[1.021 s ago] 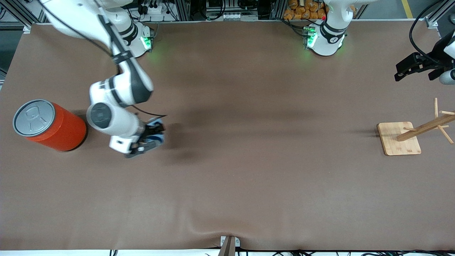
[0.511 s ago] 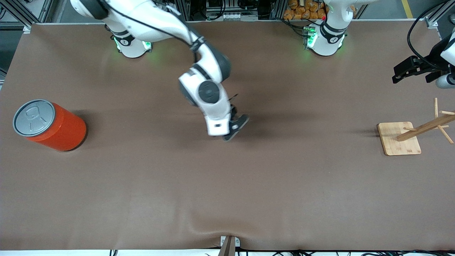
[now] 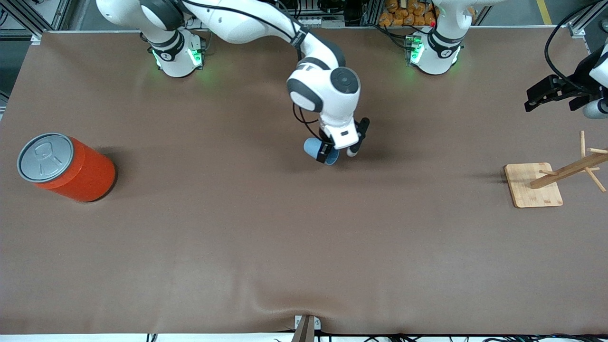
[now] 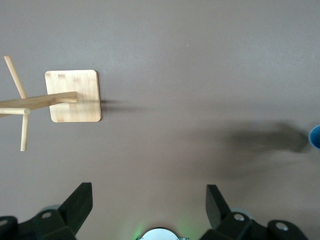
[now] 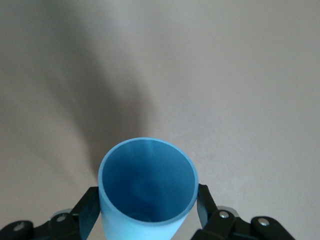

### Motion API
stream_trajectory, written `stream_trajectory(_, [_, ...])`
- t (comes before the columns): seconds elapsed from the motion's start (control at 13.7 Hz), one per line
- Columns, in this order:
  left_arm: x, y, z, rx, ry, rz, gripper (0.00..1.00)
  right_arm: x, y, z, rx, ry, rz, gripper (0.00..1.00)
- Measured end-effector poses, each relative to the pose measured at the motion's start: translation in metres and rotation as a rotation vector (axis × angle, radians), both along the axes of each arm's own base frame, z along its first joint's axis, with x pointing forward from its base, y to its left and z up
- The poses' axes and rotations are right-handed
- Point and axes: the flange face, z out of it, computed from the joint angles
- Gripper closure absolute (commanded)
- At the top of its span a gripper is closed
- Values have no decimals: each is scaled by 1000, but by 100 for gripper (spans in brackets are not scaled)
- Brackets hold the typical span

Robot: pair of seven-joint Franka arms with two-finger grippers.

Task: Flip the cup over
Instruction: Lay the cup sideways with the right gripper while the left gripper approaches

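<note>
The right gripper hangs over the table's middle, its jaws clamped on the small light blue tapered cup, whose deep blue inside holds nothing. The left gripper waits, jaws spread, over the left arm's end near the wooden peg stand. The big orange can with grey lid stands shut near the right arm's edge.

Brown table — orange can at right-arm end, wooden rack at left-arm end.
</note>
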Motion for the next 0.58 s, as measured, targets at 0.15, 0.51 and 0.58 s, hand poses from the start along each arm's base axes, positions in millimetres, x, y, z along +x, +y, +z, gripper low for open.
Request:
stream_trajectory(0.15, [0,2,0,0,0,4,0,-10,11,-14,-47,-22,117,100])
stream_trajectory(0.51, [2,3,-4,0,7,4,0,-17,17,-48,-89,-19,223,90])
stream_trajectory(0.58, [3,3,-5,-1,9,4,0,-20,19,-51,-93,-20,230,82])
